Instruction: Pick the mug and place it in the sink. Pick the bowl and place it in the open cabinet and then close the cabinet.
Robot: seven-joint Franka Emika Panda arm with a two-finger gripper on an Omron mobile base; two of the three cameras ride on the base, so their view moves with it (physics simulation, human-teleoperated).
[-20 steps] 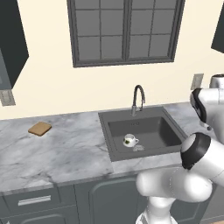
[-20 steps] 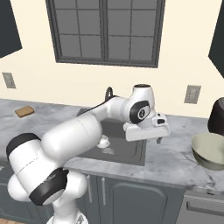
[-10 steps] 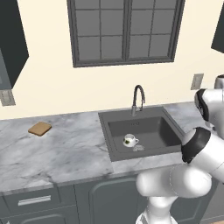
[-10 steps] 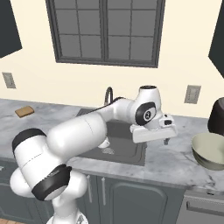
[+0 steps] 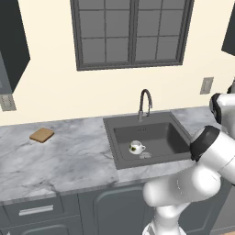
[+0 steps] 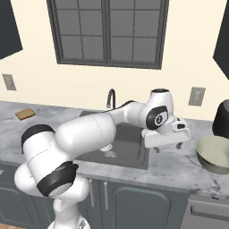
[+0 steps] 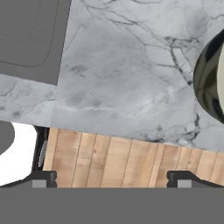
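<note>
With the small white mug (image 5: pixel 136 147) in the dark grey basin (image 5: pixel 172 137), released jaws should centre above the greyish-walled cream bowl (image 6: pixel 215 154) before descending.

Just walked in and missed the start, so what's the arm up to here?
The white arm is between jobs. The mug already sits in the sink, near the drain. The gripper hangs open and empty over the marble counter right of the sink, short of the bowl, which rests untouched on the counter. The hand view shows the bowl's rim at its right edge. So the bowl step looks next.
</note>
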